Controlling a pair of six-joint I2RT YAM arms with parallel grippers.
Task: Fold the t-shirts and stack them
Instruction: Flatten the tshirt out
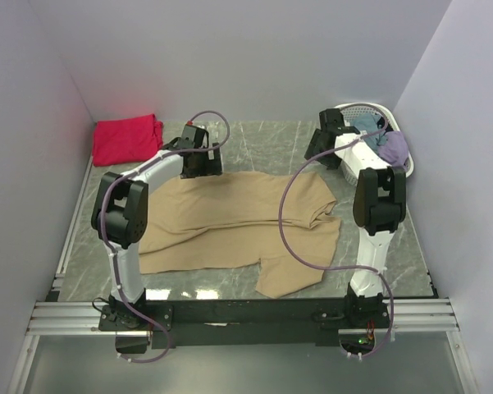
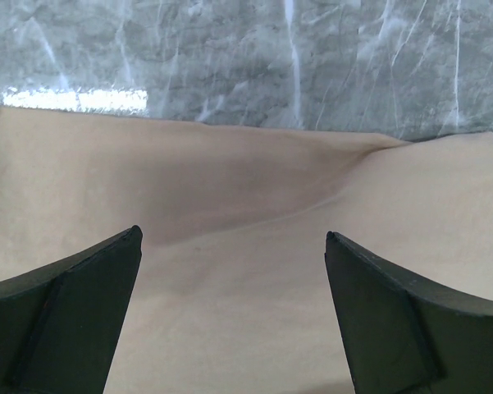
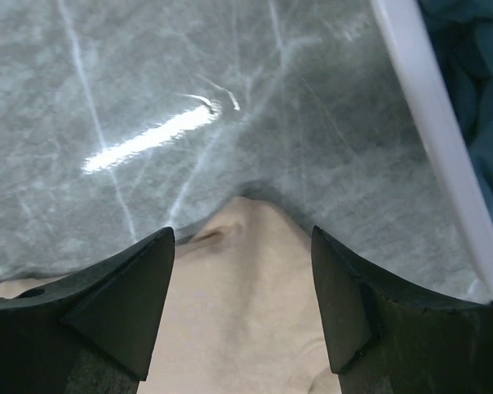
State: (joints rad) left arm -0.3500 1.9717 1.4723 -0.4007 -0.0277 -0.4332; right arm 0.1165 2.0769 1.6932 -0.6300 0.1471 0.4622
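Left gripper (image 2: 234, 238), right gripper (image 3: 242, 234): jaws apart, nothing held, both poised over far edge of tan t-shirt (image 1: 230, 222), spread at centre, rumpled, not yet folded. Red t-shirt (image 1: 127, 138): compact bundle far left, apparently folded. Tan fold and stacking remain.

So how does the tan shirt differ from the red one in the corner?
The tan shirt lies spread out and wrinkled across the middle of the table; the red shirt sits gathered in a compact pile at the far left corner. The left gripper and right gripper hang open over the tan shirt's far edge, neither near the red shirt. Both are cloth lying on the table.
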